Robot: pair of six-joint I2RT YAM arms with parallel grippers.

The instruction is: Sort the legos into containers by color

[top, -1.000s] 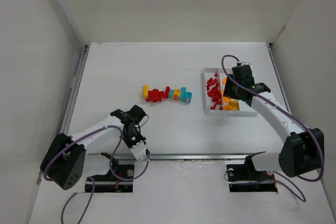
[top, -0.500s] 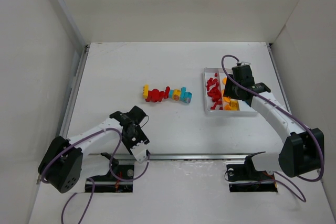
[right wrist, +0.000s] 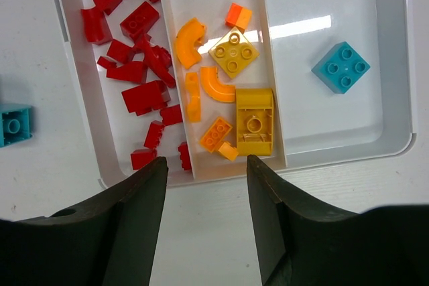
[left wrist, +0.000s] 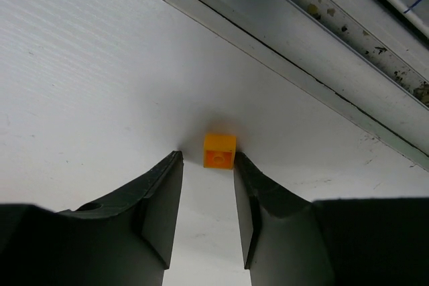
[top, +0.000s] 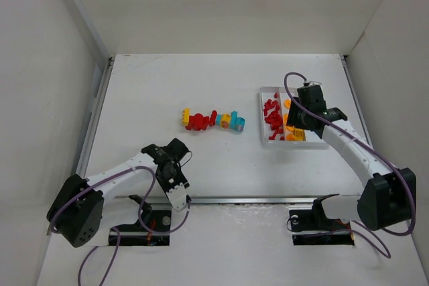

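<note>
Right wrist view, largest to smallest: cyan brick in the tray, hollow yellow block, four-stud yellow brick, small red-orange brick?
1. hollow yellow block
2. cyan brick and four-stud yellow brick, too alike to rank
3. small red-orange brick

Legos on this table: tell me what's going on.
The left pincer, jaws apart, is down at an orange brick near the front edge of the table, not gripping it. The right pincer hovers open and empty over the tray, which holds reds, oranges and one cyan brick in separate compartments. A mixed row lies unsorted mid-table.
</note>
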